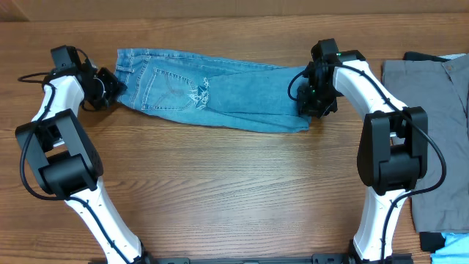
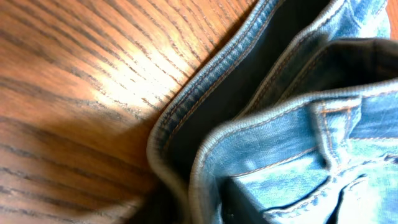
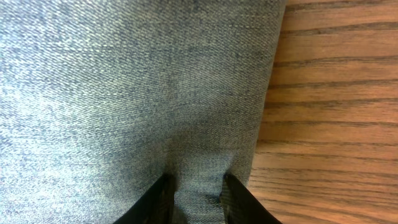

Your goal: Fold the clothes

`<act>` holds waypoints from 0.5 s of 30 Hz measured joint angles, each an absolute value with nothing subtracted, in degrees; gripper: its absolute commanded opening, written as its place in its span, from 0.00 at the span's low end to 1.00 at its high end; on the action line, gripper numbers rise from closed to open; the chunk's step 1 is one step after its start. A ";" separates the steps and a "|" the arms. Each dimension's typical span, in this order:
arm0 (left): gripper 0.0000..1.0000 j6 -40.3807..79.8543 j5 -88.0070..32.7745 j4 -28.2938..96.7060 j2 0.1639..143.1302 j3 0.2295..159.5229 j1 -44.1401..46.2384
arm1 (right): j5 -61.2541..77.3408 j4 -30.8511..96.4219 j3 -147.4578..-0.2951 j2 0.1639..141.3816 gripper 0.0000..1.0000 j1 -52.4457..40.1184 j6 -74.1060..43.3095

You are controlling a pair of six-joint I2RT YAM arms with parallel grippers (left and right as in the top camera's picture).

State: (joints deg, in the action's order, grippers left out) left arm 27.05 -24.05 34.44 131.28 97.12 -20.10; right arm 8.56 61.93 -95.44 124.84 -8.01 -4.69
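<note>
- Across the far side of the table (image 1: 234,183) you have the jeans (image 1: 220,95) lying flat and lengthwise. The waistband is toward the left arm, the fold in the legs is toward the right arm, and a back pocket faces up.
- Your left gripper (image 1: 108,88) sits at the waistband edge. From overhead its jaws are hidden under the wrist. Its own camera shows only blurred waistband folds and a belt loop close up, so you cannot tell whether it is open or closed on cloth.
- Your right gripper (image 1: 311,103) is at the fold in the legs. In its wrist view both dark fingers (image 3: 160,199) press into the denim with a pucker of cloth between them. It is clamped on the jeans, near their edge.
- The edge at that gripper is a smooth fold, not the hems.
- Grey trousers (image 1: 440,110) lie at the right edge, apart from the jeans. They are cut off by the frame and partly behind the right arm.
- A light blue thing (image 1: 451,246) shows in the near right corner, too cropped to identify.
</note>
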 measured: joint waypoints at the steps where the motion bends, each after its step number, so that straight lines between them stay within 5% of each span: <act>1: 0.04 26.83 -24.73 34.50 131.26 97.12 -20.25 | 8.54 61.98 -95.44 124.84 0.29 -8.01 -4.67; 5: 0.04 25.71 -25.67 35.09 131.26 97.12 -20.67 | 8.54 62.19 -95.44 124.84 0.28 -8.01 -4.67; 8: 0.04 23.75 -25.04 39.16 129.05 96.57 -21.61 | 8.58 65.19 -96.95 124.88 0.38 -7.97 -4.60; 15: 0.04 23.16 -18.31 42.68 115.00 95.48 -29.52 | 8.49 84.93 -124.57 123.46 0.45 -6.33 -4.49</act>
